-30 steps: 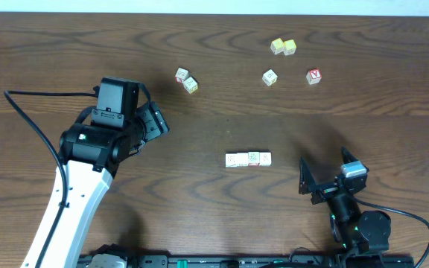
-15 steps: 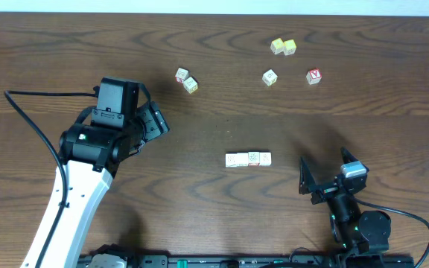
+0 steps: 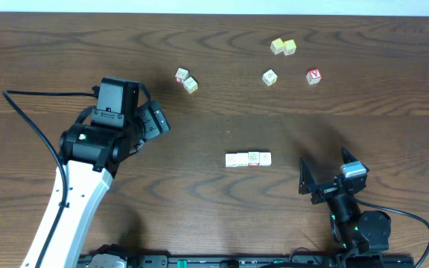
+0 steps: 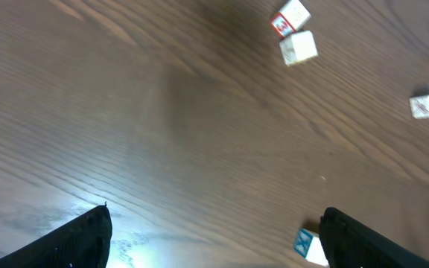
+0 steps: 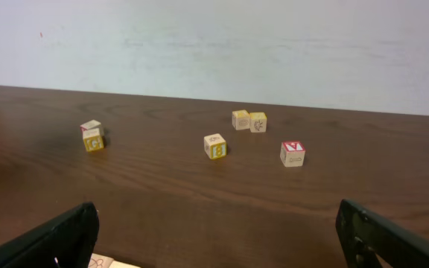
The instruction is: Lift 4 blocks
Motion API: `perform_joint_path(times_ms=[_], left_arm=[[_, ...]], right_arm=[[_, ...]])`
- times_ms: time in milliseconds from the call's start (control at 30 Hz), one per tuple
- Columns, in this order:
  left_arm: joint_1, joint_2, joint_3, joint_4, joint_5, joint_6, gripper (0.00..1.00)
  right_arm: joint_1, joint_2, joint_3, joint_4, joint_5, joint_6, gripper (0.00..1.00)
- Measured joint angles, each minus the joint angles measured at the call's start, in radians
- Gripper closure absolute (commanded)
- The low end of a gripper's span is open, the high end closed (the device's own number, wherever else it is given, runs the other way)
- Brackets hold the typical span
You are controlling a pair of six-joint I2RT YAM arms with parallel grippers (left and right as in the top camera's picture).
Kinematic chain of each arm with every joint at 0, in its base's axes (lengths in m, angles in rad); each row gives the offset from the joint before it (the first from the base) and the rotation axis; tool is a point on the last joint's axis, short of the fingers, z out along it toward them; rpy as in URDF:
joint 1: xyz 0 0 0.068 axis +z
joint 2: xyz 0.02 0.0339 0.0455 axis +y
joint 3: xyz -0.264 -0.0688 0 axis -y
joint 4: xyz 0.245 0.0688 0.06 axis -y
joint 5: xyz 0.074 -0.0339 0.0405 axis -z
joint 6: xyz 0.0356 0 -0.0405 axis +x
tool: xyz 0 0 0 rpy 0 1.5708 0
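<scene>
Several pale blocks (image 3: pixel 248 158) lie side by side in a short row on the table's middle; their near end peeks in at the bottom of the right wrist view as pale blocks (image 5: pixel 110 263). My right gripper (image 3: pixel 326 171) stands open just right of and below the row, nothing between its fingers. My left gripper (image 3: pixel 155 125) hovers open far to the row's left. In the left wrist view the left gripper (image 4: pixel 214 242) is spread wide over bare wood, and a pale cube with a teal print (image 4: pixel 306 246) lies on the table just inside the right-hand finger (image 4: pixel 363 242), ungripped.
Two touching cubes (image 3: pixel 186 80) sit up-left of the row. At the back right are two yellowish cubes (image 3: pixel 283 47), a lone pale cube (image 3: pixel 269 77) and a red-letter cube (image 3: pixel 314 76). The left arm (image 3: pixel 73 193) and its cable cross the table's left side.
The left gripper's jaws have spread slightly wider. Both arms and all the blocks stay where they were.
</scene>
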Motion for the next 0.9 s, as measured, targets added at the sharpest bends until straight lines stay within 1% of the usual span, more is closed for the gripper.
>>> perform_joint_path(times_ms=[333,433,567,667,733,800,900], left_arm=[[0.0,-0.023,0.0,-0.032,-0.055,0.0,0.11],[0.001,-0.075,0.0,-0.032,-0.075,0.012,0.11],[0.012,-0.187,-0.042,0.006,-0.089,0.075,0.11],[0.047,-0.282,-0.133,0.067,-0.084,0.126,0.11],[0.077,-0.348,-0.214,0.143,-0.059,0.174,0.11],[0.113,-0.434,-0.323,0.247,-0.008,0.227,0.11],[0.16,-0.588,-0.473,0.346,0.061,0.283,0.11]], right_arm=[[0.0,0.0,0.0,0.0,0.0,0.0,0.01],[0.0,0.0,0.0,0.0,0.0,0.0,0.01],[0.0,0.0,0.0,0.0,0.0,0.0,0.01],[0.0,0.0,0.0,0.0,0.0,0.0,0.01],[0.0,0.0,0.0,0.001,0.001,0.0,0.01],[0.0,0.0,0.0,0.001,0.0,0.0,0.01],[0.0,0.0,0.0,0.0,0.0,0.0,0.01]])
